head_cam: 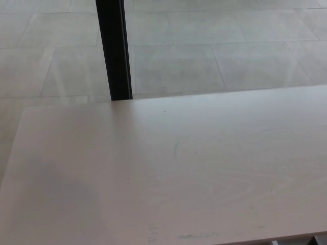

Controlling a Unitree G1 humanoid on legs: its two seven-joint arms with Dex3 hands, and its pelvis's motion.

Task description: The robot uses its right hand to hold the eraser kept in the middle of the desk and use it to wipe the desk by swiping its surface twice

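Neither robot hand showed anywhere in the head view, left or right, so whether either was grasping, clenched or released could not be told. No arm or forearm came in from either side.

The eraser did not show either; its place could not be told from this view.

The pale, whitish wood-grain tabletop (168, 173) filled the lower part of the picture, its far edge running slightly uphill from left to right. Its left edge slanted down toward the lower left corner. A short, thin greenish curved mark (176, 148) sat near the middle of the surface. A tiny dark speck (164, 111) lay near the far edge, just above that mark. Faint greenish smudges (196, 236) ran along the near edge at the bottom, right of centre. A soft grey shadow (56, 189) covered the lower left part of the surface.

Beyond the far edge stood a black upright post (114, 48), rising from just behind the tabletop to the top of the picture, left of centre. Behind it lay a floor of large light grey tiles (219, 56) with thin joints, some glare on it.
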